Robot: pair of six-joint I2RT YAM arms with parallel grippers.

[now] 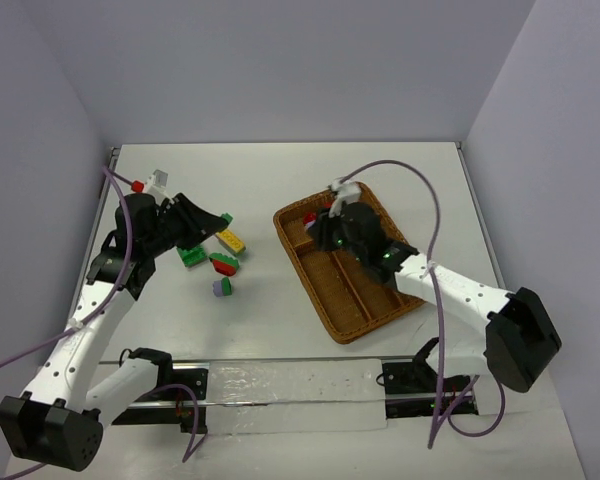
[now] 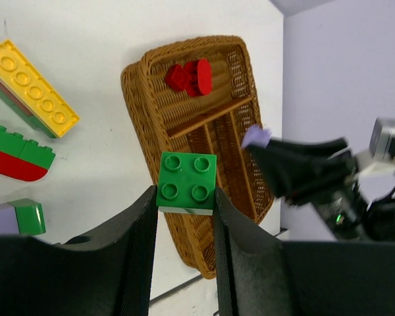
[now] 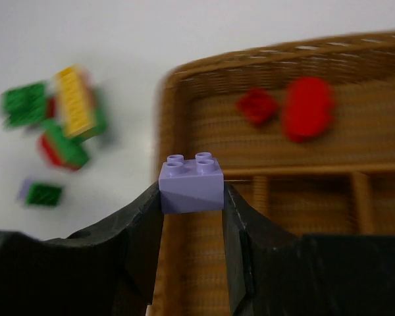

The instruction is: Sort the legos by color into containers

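Note:
My left gripper [image 1: 220, 221] is shut on a green brick [image 2: 187, 182] and holds it above the table, left of the wicker tray [image 1: 380, 300]. My right gripper [image 1: 317, 224] is shut on a pale purple brick [image 3: 191, 183], held over the tray's far left part, by the divider of the crosswise section. Two red bricks [image 3: 307, 108] lie in that crosswise section; they also show in the left wrist view [image 2: 189, 76]. The three long slots look empty. Loose on the table are a yellow brick [image 1: 231, 241], a green brick [image 1: 190, 256], a red-green clump [image 1: 223, 264] and a purple-green pair [image 1: 221, 287].
The tray's rim [image 3: 250, 56] stands raised above the white table. Purple cables loop from both arms. A grey rail [image 1: 280, 385] runs along the near edge. Walls close in the table at the back and sides.

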